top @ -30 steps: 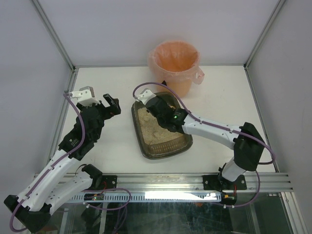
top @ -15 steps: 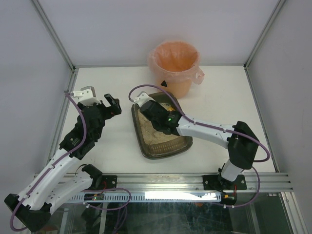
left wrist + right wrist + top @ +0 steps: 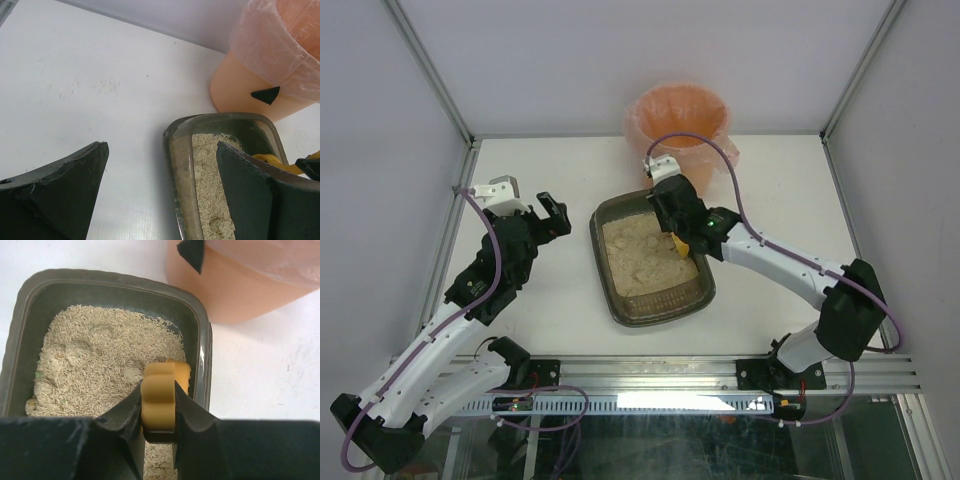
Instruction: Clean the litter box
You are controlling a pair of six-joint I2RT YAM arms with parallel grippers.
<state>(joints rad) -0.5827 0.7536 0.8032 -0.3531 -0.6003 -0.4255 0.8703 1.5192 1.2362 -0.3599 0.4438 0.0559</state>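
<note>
Right gripper (image 3: 159, 402) clamped on yellow scoop (image 3: 167, 372), litter box (image 3: 30, 300) directly below it, bucket (image 3: 235, 295) just beyond; tilt the scoop on the lift and litter (image 3: 100, 360) likely spills short of the bucket.

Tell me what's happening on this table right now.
The right gripper is shut on the handle of a yellow scoop. The scoop's head is down at the litter along the right wall of the litter box, close to the orange bag-lined bucket. The left gripper hovers open over the table just left of the box, holding nothing.
</note>
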